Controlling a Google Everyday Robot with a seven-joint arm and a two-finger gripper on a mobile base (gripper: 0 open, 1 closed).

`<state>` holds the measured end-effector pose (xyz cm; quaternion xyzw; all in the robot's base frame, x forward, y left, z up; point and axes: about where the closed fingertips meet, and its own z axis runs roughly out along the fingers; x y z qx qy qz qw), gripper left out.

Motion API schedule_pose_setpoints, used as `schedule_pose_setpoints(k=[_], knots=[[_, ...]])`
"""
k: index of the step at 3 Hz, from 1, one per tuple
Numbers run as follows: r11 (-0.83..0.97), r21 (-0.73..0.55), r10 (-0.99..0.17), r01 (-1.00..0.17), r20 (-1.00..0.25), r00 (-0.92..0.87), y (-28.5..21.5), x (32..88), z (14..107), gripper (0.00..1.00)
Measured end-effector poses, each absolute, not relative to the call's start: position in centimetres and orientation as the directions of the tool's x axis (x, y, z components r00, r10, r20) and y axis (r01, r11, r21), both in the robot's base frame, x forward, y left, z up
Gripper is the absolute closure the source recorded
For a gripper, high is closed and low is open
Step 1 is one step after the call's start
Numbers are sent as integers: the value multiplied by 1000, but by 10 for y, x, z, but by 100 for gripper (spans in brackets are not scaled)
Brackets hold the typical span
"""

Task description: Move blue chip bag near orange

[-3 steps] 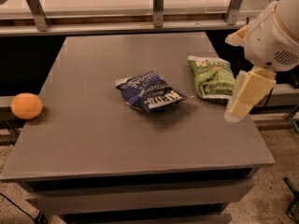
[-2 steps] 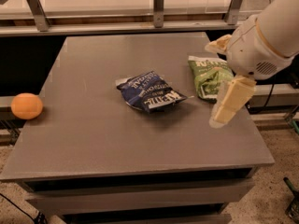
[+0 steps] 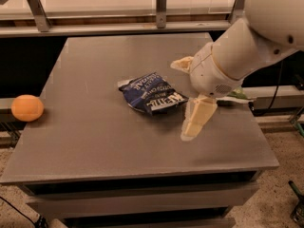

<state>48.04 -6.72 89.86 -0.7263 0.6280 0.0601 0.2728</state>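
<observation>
The white lettering on the crinkled navy-blue foil chip bag [image 3: 151,94] lies at a slant to me, and I cannot make out a brand or a single sure word. The bag lies flat near the middle of the grey flat-topped desk [image 3: 118,146], a little right of centre. My cream-coloured two-finger tool [image 3: 179,100] hangs just beside the bag's right edge with its fingers spread wide. One finger points up and left above the bag's right corner, and the other points down toward the desk in front of it. Neither finger grips anything. The smooth round orange fruit [image 3: 27,108] sits far off at the desk's left edge, well apart from the bag. I cannot tell whether it rests on the desk itself or on a ledge beside it. Between bag and fruit the desk top is open grey surface, and there is bare room in front of the bag too. A sliver of green packet [image 3: 234,97] shows behind the white arm [image 3: 247,46] near the right edge. Behind the desk run metal rails [image 3: 161,6] against a pale panel. The floor is speckled, with a black cable [image 3: 278,91] on the left.
</observation>
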Motion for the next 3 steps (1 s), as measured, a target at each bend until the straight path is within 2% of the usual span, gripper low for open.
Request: schedule_pose_setpoints(k=[1, 2, 3], knots=[[-66, -323, -882, -944, -424, 207, -52, 498, 876, 0], [-52, -323, -885, -945, -424, 194, -44, 511, 862, 18], [-48, -323, -890, -945, -415, 187, -41, 517, 851, 41]])
